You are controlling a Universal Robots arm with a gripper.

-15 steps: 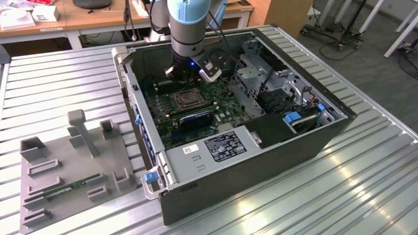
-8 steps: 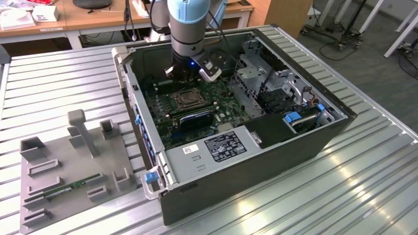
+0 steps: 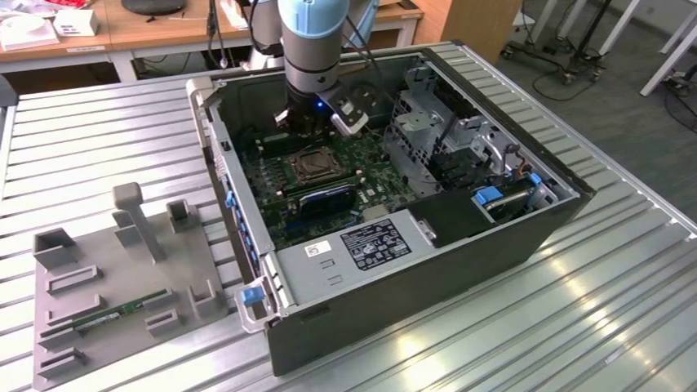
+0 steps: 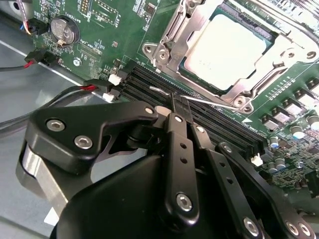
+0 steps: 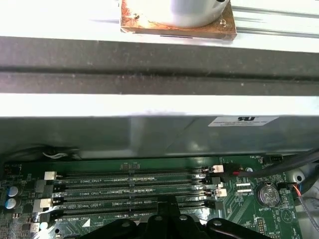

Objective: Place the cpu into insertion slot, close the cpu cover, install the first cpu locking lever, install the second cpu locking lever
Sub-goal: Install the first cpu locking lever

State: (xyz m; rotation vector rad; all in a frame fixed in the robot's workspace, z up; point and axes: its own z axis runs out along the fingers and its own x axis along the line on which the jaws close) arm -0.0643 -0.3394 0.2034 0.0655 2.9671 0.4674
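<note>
The cpu (image 4: 227, 45) lies silvery-tan in the insertion slot (image 3: 312, 166) on the green board inside the open computer case. The cpu cover (image 4: 174, 35), a silvery frame, lies down around the chip's edges. A thin wire locking lever (image 4: 214, 102) runs along the socket's near side, its hooked end free. My gripper (image 4: 175, 99) is shut, its black fingertips (image 4: 174, 107) right against that lever beside the socket. Whether the wire is pinched between them I cannot tell. In the exterior view the gripper (image 3: 292, 122) reaches down into the case just behind the socket.
Black memory slots (image 5: 129, 186) lie under the gripper. A coin battery (image 4: 66, 30) and red-black cables (image 4: 60, 94) sit by the case wall. A metal drive cage (image 3: 436, 131) stands at the exterior view's right. A grey fixture tray (image 3: 109, 286) holds a memory stick (image 3: 120, 312).
</note>
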